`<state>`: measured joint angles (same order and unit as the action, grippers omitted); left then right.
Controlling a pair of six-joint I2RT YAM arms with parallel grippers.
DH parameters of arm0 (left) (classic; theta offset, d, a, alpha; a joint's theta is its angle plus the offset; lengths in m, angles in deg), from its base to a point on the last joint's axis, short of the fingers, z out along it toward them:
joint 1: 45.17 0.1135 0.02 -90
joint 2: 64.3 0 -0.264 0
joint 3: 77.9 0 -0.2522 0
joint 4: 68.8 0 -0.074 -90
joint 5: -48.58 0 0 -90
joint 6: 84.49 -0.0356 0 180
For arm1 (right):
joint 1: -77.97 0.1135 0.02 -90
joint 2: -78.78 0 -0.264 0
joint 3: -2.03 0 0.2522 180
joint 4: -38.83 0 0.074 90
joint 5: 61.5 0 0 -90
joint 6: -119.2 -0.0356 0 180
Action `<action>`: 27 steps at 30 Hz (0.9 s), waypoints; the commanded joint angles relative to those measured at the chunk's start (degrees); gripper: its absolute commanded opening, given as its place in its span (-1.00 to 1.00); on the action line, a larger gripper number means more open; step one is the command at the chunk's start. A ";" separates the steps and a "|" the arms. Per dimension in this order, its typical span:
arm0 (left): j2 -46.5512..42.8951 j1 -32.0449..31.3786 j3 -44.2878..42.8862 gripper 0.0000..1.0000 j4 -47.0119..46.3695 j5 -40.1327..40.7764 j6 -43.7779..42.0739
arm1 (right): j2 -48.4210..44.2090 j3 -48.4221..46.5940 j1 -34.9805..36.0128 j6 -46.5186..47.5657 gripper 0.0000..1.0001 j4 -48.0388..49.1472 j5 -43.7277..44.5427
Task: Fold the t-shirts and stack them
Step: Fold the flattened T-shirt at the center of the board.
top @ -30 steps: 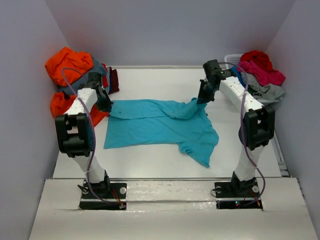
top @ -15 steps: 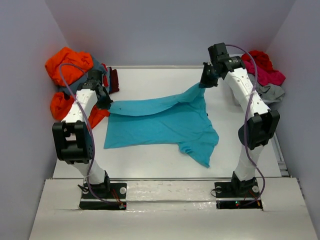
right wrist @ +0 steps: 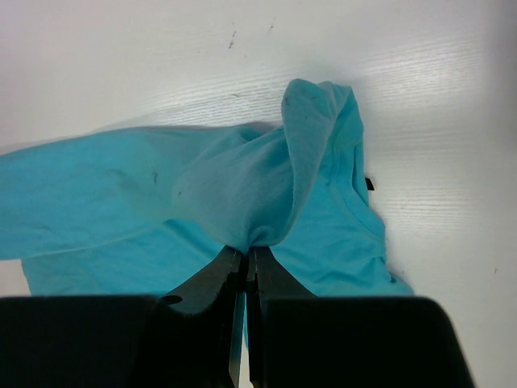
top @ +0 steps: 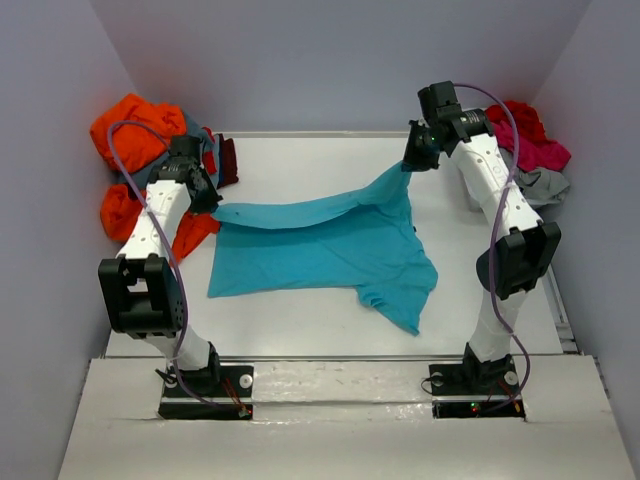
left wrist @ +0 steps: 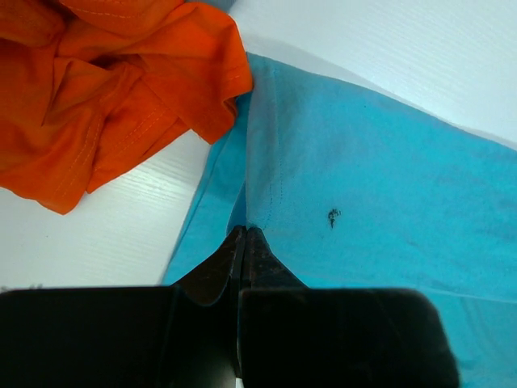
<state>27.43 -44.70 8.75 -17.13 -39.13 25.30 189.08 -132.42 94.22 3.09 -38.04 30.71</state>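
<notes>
Left gripper (left wrist: pixel 243 236): I have it pinched fully closed on the left edge of the turquoise t-shirt (top: pixel 320 250), just beside the orange shirts (left wrist: pixel 105 89). Right gripper (right wrist: pixel 245 252): likewise clamped tight, on a bunched fold of the same shirt. The shirt's far edge hangs lifted between the two grippers, while its near part lies flat on the middle of the white table (top: pixel 300 335).

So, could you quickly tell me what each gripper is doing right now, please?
Left gripper: shut on the turquoise t-shirt.
Right gripper: shut on the same t-shirt, its corner raised.
</notes>
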 commanded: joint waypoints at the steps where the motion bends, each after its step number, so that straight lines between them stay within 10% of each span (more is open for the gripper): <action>1: -2.95 0.23 -3.37 -0.89 0.59 2.46 0.16 | -3.24 -1.93 0.54 0.27 -0.86 -0.26 1.47; 10: -2.79 0.23 -4.87 -0.89 -0.38 2.99 0.77 | -8.09 6.86 0.54 1.15 -0.86 3.61 3.41; 27: 11.28 2.43 -23.23 -0.89 1.90 3.34 1.92 | 5.44 -11.76 -1.13 0.44 -0.86 0.10 7.80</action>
<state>37.24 -43.10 -9.68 -15.73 -37.25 26.59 192.20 -138.58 94.07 3.68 -38.08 35.79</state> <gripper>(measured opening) 0.069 0.081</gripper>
